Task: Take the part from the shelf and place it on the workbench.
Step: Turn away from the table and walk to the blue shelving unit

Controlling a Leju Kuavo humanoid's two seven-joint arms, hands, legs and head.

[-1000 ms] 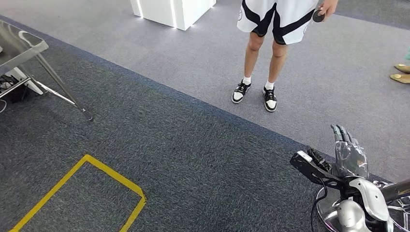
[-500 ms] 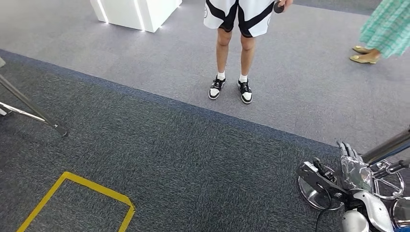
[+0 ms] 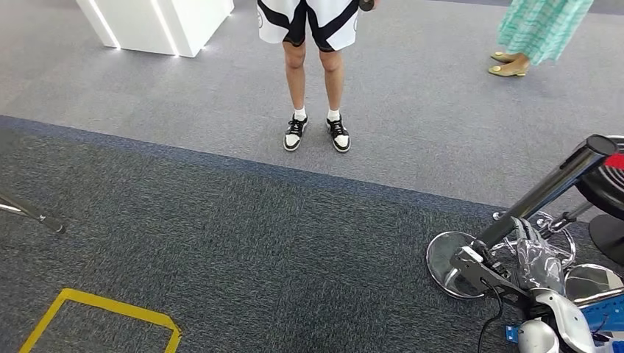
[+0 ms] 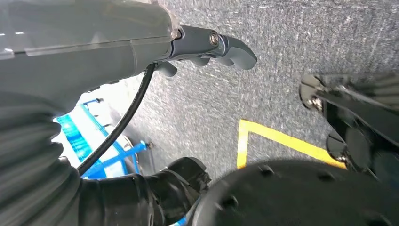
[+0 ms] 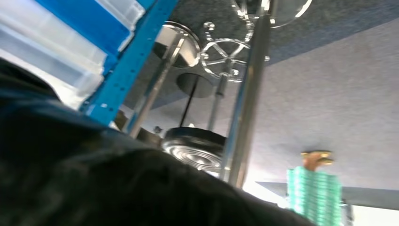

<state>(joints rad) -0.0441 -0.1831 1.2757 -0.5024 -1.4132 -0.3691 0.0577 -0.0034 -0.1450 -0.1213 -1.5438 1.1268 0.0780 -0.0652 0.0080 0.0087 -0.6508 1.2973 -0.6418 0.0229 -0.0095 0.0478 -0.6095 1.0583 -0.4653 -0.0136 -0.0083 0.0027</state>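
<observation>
The robot's right hand [image 3: 539, 261] is held out level with fingers straight, holding nothing, beside the blue metal shelf [image 3: 602, 315]. Left hand [image 4: 207, 44]: grasp unclear. Beyond, a person in black-and-white sneakers [image 3: 316, 134] is standing. Judging: approaching the shelf; the part isn't locatable.

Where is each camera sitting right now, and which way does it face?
Head view: high on the body, facing forward and down at carpet, a person's legs, chrome stand bases; right hand low right.
Left wrist view: behind left hand, facing carpet.
Right wrist view: facing blue shelf frame, chrome stands.
Shared: yellow floor tape, head and left wrist.
</observation>
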